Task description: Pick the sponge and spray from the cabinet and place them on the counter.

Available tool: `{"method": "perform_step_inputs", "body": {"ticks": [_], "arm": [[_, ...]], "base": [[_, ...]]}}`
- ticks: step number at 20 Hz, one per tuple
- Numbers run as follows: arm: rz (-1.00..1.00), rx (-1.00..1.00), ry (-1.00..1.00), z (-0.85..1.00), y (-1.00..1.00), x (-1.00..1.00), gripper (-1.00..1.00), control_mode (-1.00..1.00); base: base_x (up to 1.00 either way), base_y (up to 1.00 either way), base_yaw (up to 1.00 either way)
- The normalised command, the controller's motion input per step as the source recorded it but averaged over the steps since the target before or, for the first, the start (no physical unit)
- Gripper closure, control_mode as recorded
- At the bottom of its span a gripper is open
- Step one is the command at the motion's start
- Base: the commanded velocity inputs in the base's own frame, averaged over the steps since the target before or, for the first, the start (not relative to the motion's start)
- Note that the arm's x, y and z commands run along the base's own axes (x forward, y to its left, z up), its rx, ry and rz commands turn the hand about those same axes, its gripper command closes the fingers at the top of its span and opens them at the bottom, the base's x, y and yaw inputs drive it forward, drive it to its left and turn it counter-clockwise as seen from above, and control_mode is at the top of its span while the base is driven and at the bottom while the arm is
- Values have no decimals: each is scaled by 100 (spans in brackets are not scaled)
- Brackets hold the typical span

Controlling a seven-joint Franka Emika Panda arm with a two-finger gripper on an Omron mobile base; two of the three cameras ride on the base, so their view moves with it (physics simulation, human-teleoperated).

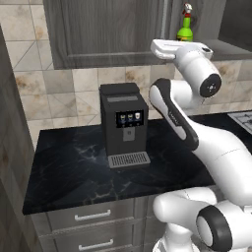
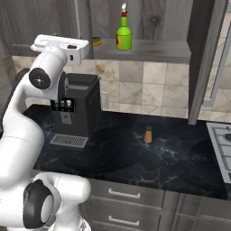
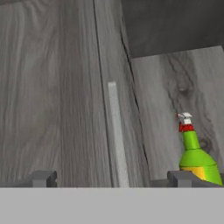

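Observation:
The green spray [image 2: 123, 34] stands upright on the floor of the open cabinet [image 2: 153, 50]. Left of it, the yellow-green sponge [image 2: 96, 41] peeks past the edge of the shut door. The spray [image 1: 185, 25] also rises just above the arm's white hand. In the hand view my gripper [image 3: 111, 179] is open and holds nothing. It faces the shut door's silver handle [image 3: 116, 131], with the spray [image 3: 197, 154] off to the right, just behind the right fingertip [image 3: 179, 177]. The black counter [image 2: 135, 155] lies below.
A black coffee machine [image 1: 123, 123] stands on the counter [image 1: 69, 167] under the hand. A small orange-brown shaker [image 2: 148, 134] sits mid-counter. The cabinet's right door [image 2: 205, 58] hangs open. A stove [image 2: 222, 140] is at the right, and drawers [image 1: 93, 216] run below the counter.

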Motion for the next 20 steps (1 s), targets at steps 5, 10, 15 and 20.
{"method": "perform_step_inputs", "body": {"ticks": [5, 10, 15, 20], "arm": [[0, 0, 0, 0, 0, 48, -100, -100], [0, 0, 0, 0, 0, 48, -100, -100], [0, 0, 0, 0, 0, 50, -100, -100], [0, 0, 0, 0, 0, 47, -100, -100]], "base": [[0, 0, 0], [0, 0, 0], [0, 0, 0], [0, 0, 0]]}}
